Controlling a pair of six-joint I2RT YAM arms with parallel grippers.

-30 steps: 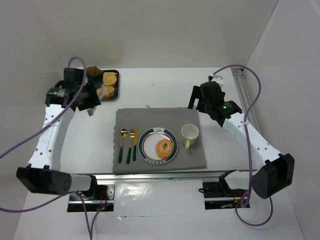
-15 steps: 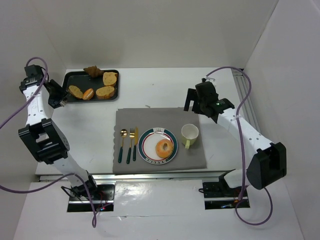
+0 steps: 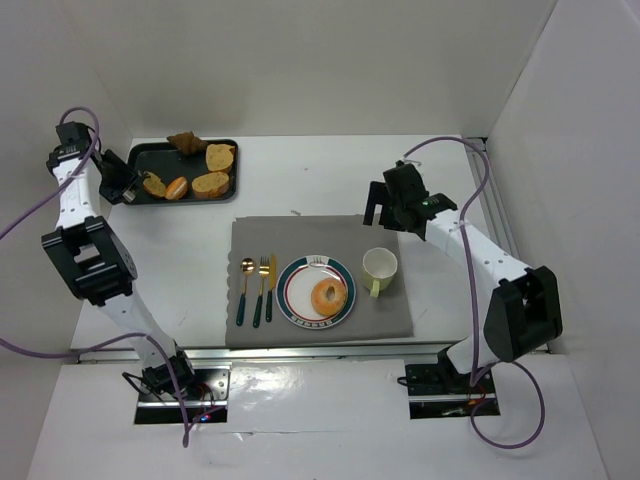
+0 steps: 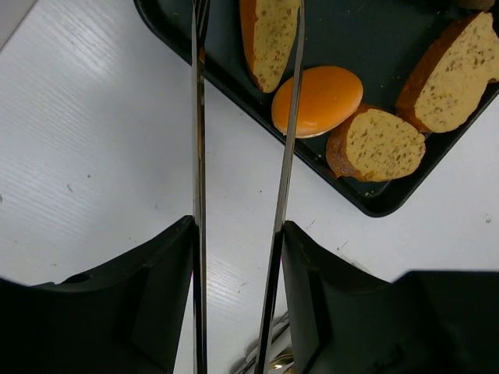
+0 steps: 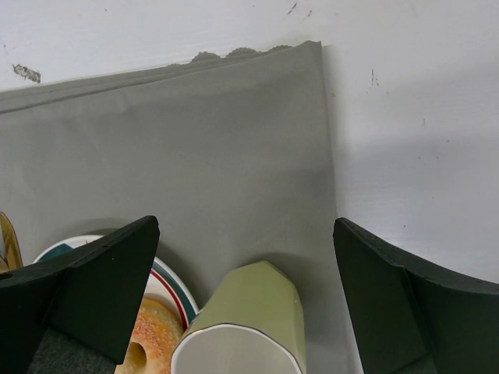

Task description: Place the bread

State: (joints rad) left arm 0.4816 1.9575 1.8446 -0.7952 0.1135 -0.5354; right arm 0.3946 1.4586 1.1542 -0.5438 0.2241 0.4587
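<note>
Hovering at the left end of the tray, the left gripper clamps a pair of thin metal tongs, its dark fingers pressed on the two arms. The arms stand partly apart, and a cut bread slice lies right between them, inside the tray near its rim! The tips run out of view, so a pinch on that slice: cannot tell. It's tight on the left, with the wall close by. Bare white table spreads between the tray and the grey mat. The right gripper hangs wide open above the mat's far corner, holding nothing.
</note>
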